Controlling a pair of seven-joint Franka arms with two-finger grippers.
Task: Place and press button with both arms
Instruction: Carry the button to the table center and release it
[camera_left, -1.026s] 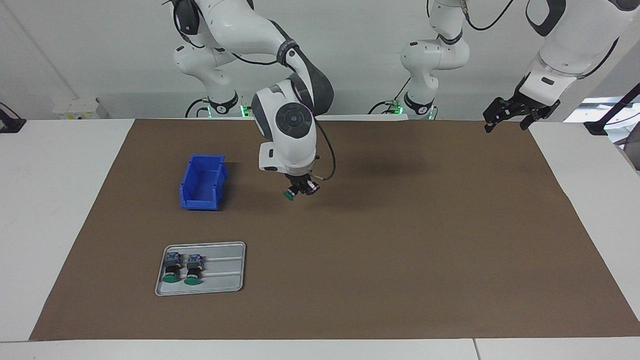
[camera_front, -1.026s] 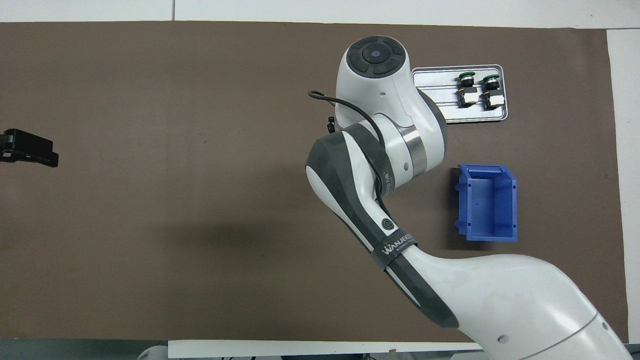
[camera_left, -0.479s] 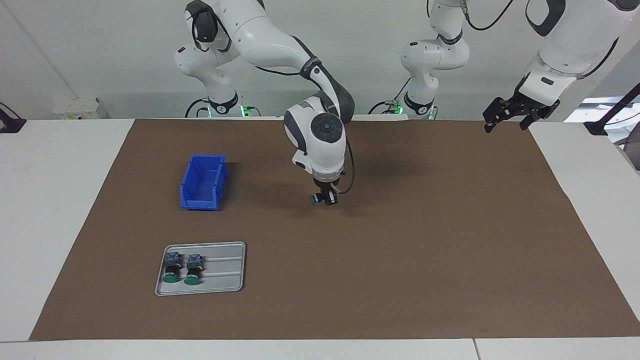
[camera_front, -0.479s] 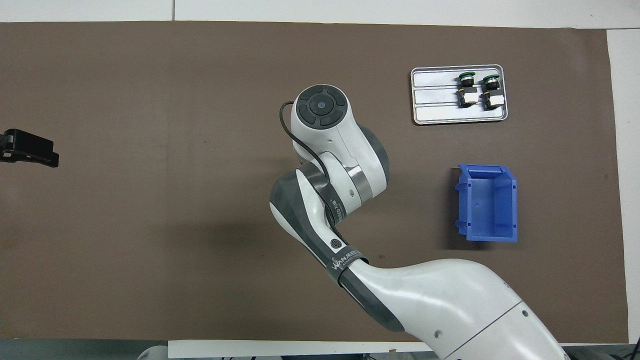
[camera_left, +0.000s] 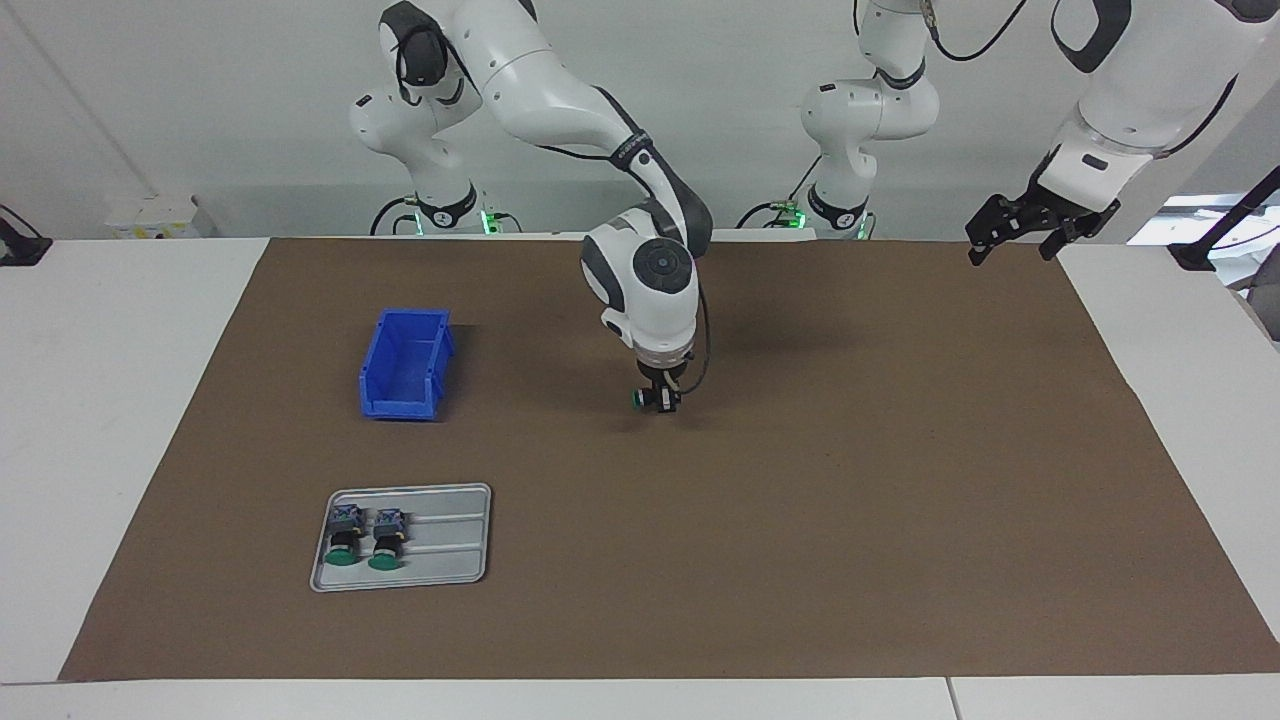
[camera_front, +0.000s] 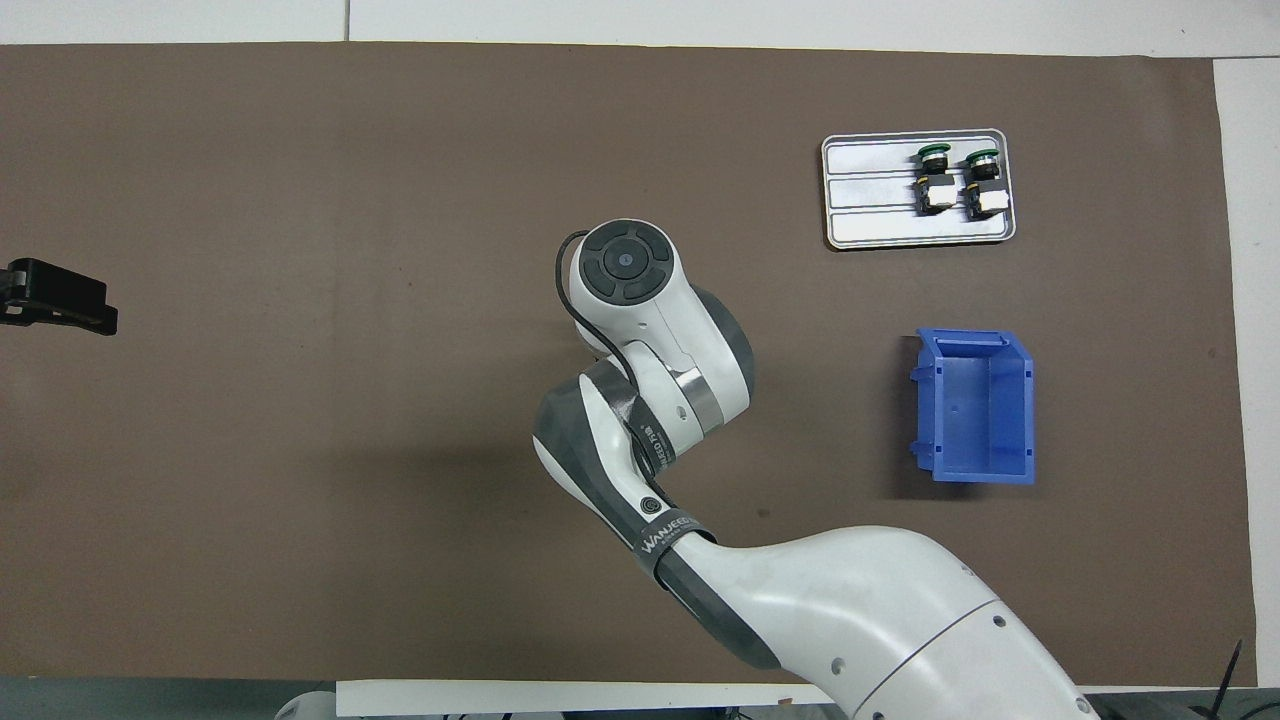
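A blue bin (camera_left: 405, 364) (camera_front: 975, 405) stood open-topped on a brown mat (camera_left: 800, 500) (camera_front: 300, 200) that covered most of the white surface (camera_left: 100, 400) (camera_front: 1245, 200). A grey metal tray (camera_left: 440, 540) (camera_front: 870, 190) with raised ribs lay flat on the mat, farther from the robots than the bin and well apart from it. Both sat toward the right arm's end of the surface. The bin's long sides ran away from the robots, and its lower-walled end faced the tray.

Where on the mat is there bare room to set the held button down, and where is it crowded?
The right gripper holds the button over bare mat at mid-table. From there to the waiting left gripper nothing lies on it. The right arm's end is crowded: the bin, and the tray with two buttons.
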